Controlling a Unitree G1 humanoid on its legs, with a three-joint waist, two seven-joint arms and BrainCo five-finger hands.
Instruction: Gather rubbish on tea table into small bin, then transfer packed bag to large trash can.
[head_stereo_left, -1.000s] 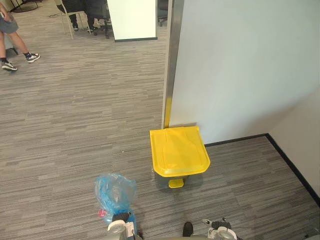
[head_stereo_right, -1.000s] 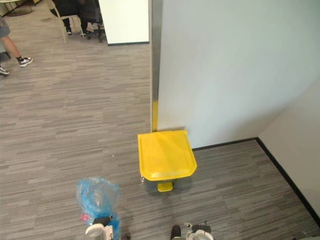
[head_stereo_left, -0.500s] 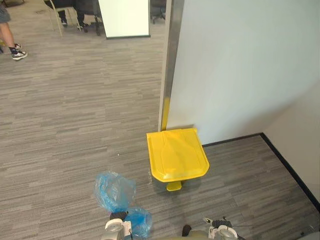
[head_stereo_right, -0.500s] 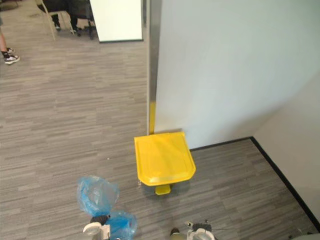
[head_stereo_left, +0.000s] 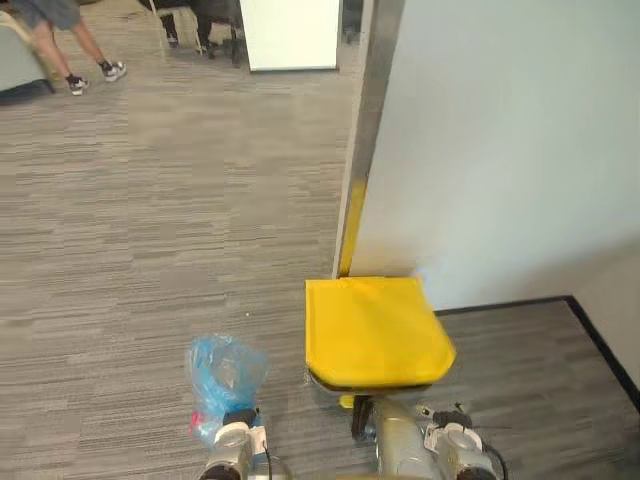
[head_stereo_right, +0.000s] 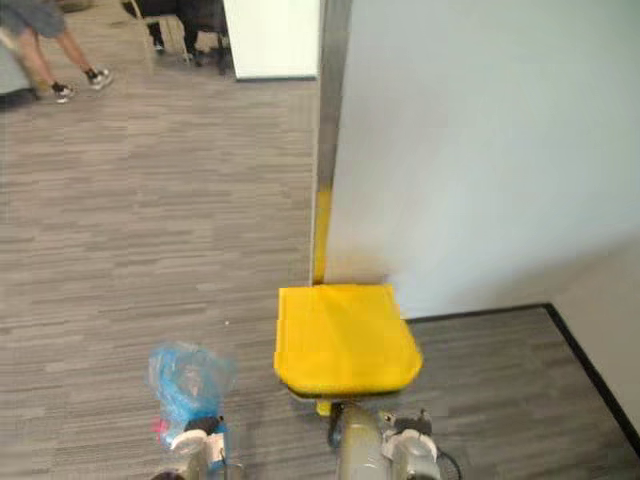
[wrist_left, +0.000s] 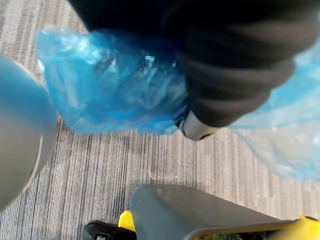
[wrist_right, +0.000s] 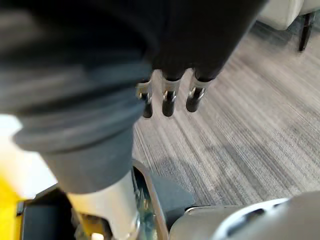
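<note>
left robot hand (wrist_left: 235, 60) around blue bag (wrist_left: 110, 85)

Left hand (wrist_left: 235, 80) clenched, right hand (wrist_right: 169, 102) relaxed (fingers straight)

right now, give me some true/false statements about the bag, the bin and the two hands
1. The yellow-lidded trash can is partly open. True.
2. The blue bag is already inside the trash can. False: it is outside, to the can's left, gripped by the left hand.
3. The right hand holds the bag. False: its fingers hang relaxed over the floor and hold nothing.
4. The trash can stands against the wall. True.
5. The bag is black. False: it is translucent blue.
</note>
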